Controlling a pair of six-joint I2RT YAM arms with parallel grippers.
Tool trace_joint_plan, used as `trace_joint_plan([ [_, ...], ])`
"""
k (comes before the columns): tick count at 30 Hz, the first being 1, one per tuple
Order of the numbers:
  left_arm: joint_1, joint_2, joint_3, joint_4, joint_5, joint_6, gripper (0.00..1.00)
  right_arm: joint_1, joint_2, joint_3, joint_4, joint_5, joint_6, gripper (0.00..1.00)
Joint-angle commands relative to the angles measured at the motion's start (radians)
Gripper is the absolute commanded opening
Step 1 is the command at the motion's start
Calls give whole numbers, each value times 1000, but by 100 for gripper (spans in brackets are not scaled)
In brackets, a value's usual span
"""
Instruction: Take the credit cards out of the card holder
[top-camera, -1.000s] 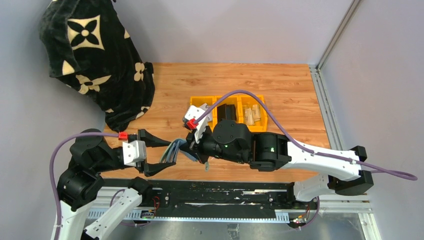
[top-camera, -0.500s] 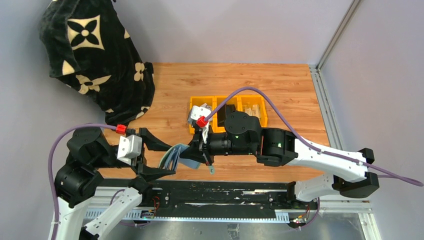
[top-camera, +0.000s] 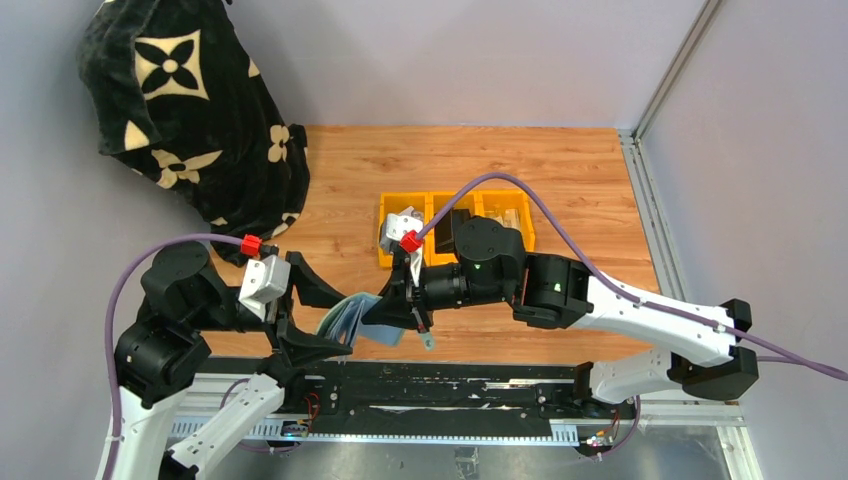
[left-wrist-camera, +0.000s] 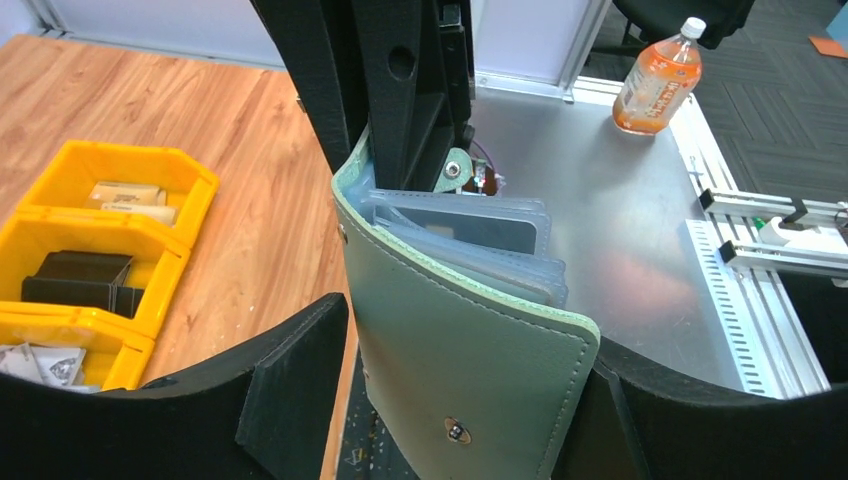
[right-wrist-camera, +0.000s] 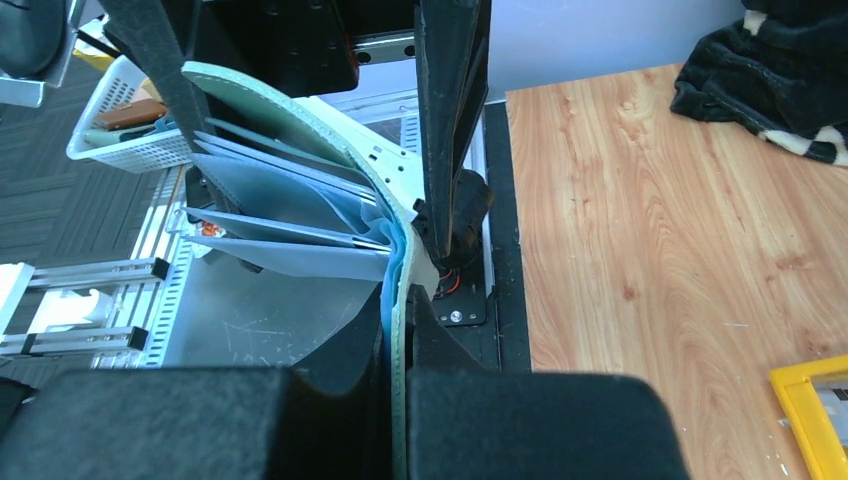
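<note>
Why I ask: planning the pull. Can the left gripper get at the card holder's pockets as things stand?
Probably yes. The right gripper is shut on one cover of the card holder, holding it fanned open; the left gripper, open, straddles the other cover, the pockets bare just beyond.

Free wooden tabletop beyond yellow bins; black blanket far left; card holder at near edge
</note>
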Motion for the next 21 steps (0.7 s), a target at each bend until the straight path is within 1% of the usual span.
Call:
trace_joint_plan([
  [1,-3,0,-19,17,-75,-17,69,-5,-28,-11,82,-156,19,0],
  [3,-3,-6,-30,23,-80,-20,68,-5,-27,-19,107,-187,22,0],
  [8,-3,0,-44,30,-85,-21,68,-6,3,-12,164,-251,43,0],
  [10,-3,-4,-44,38,-90,-21,69,-4,19,-8,172,-273,50,0],
  [11,-3,-3,-44,40,-93,-25,72,-5,25,-5,173,-281,51,0],
  [14,-3,-9,-47,49,-90,-35,75,-5,40,4,185,-291,55,0],
  [21,-3,-28,-46,52,-62,-36,77,-6,37,11,152,-268,46,0],
])
